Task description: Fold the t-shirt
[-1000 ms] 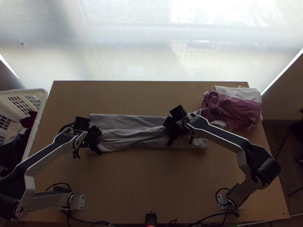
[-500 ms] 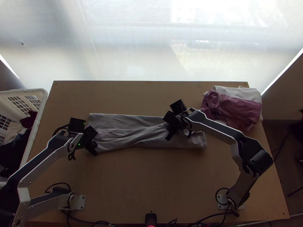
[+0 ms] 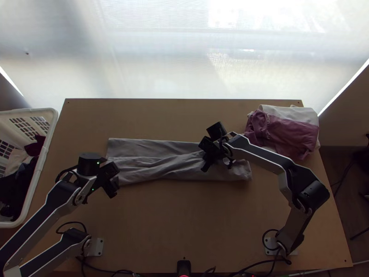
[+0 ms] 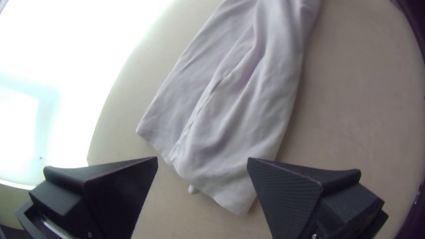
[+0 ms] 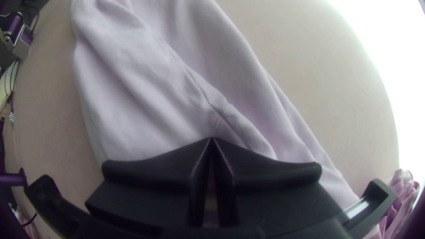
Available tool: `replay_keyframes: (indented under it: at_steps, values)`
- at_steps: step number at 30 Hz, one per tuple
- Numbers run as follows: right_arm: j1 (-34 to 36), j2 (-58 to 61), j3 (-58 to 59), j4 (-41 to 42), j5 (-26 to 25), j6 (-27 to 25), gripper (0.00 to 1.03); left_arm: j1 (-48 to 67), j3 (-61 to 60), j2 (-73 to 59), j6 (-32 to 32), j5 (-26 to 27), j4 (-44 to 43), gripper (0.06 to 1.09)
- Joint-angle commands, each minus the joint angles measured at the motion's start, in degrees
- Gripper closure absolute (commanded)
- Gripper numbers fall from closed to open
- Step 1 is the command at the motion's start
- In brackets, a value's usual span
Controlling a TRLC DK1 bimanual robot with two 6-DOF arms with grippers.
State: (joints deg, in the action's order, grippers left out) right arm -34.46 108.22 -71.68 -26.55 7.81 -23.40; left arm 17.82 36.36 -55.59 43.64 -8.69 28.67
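Observation:
The grey-white t-shirt (image 3: 157,167) lies as a long lengthwise-folded strip across the table, its upper layer creased. Off the near corner of its left end is my left gripper (image 3: 113,190). In the left wrist view, the left gripper (image 4: 202,161) stands open, with the end of the shirt (image 4: 248,102) below and beyond its parted fingers. My right gripper (image 3: 205,167) is over the right half of the strip. From the right wrist, the right gripper (image 5: 212,140) is shut, its tips together over the shirt (image 5: 146,97), with no cloth seen between them.
A folded pink and white cloth pile (image 3: 286,131) sits at the table's far right corner. A white basket (image 3: 39,177) with clothes stands beyond the left edge. Bare tabletop (image 3: 184,217) lies between the strip and the near edge.
My left gripper has opened and risen from the shirt's left end. My right gripper has barely moved, and the strip's right end lies about where it was.

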Motion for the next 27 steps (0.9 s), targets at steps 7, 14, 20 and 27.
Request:
replay_keyframes:
  at_steps: [7,14,20,27]
  values:
    - [0.4,0.8,0.0,0.0,0.6,0.3,0.95,17.0,-11.3,11.8,5.5,-8.3,-2.4,0.1]
    - [0.5,0.8,0.2,0.0,0.9,0.5,0.95,17.2,-14.7,10.3,7.3,-8.7,-9.9,0.1]
    - [0.9,0.9,0.0,0.0,1.1,0.5,0.95,17.9,-17.4,9.4,8.0,-8.8,-13.9,0.1]
    - [0.9,0.8,0.0,-0.1,1.3,0.6,0.96,17.0,-20.5,8.7,11.2,-9.4,-19.3,0.1]
